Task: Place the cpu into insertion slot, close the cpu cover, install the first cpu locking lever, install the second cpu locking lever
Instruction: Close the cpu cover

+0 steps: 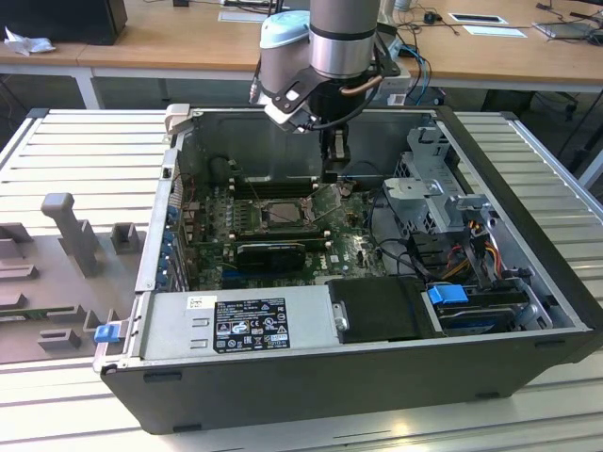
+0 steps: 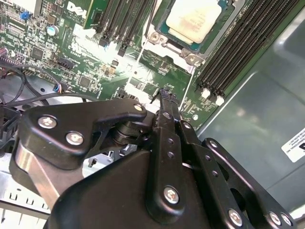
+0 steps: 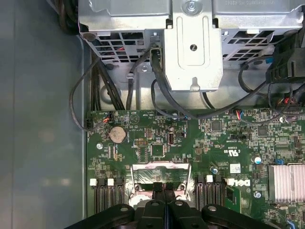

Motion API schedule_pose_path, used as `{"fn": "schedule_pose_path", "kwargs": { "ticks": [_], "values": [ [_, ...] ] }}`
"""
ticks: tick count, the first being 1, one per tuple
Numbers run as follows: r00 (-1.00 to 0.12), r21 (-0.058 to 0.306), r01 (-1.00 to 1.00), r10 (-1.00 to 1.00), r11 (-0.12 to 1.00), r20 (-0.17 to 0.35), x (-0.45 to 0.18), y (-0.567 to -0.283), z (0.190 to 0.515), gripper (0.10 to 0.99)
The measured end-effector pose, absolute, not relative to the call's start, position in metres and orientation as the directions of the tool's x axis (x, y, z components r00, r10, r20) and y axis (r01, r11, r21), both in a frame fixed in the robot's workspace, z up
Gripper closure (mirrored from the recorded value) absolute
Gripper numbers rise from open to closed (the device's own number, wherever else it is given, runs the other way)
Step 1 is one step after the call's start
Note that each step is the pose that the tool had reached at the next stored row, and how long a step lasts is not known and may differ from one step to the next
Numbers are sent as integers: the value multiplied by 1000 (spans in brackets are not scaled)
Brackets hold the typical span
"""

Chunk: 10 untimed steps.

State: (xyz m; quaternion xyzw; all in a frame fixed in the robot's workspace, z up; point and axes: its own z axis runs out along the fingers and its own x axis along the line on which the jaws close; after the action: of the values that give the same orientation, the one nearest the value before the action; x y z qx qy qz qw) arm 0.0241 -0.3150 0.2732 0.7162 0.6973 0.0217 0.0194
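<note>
So, pincer (image 2: 167, 95): hanging low over the green board, fingers pressing together with nothing showing between them, near the socket (image 1: 283, 213), on the socket's side facing the drive cage (image 3: 193, 47).
cpu (image 2: 193, 19): lying inside the socket, pale top facing up.
cpu cover (image 2: 167, 44): showing as a silver plate edge bordering the socket; whether it is lying shut, I cannot tell.
memory slots (image 2: 238, 52): running along two sides of the socket.
case (image 1: 330, 386): lying open on the ribbed surface (image 1: 85, 141), enclosing the socket.
</note>
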Motion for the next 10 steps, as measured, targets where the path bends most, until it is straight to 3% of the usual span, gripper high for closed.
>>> {"fn": "schedule_pose_path", "kwargs": {
  "ticks": [10],
  "values": [
    [27,58,998,1000,-27,4,29,-315,273,980]
  ]
}}
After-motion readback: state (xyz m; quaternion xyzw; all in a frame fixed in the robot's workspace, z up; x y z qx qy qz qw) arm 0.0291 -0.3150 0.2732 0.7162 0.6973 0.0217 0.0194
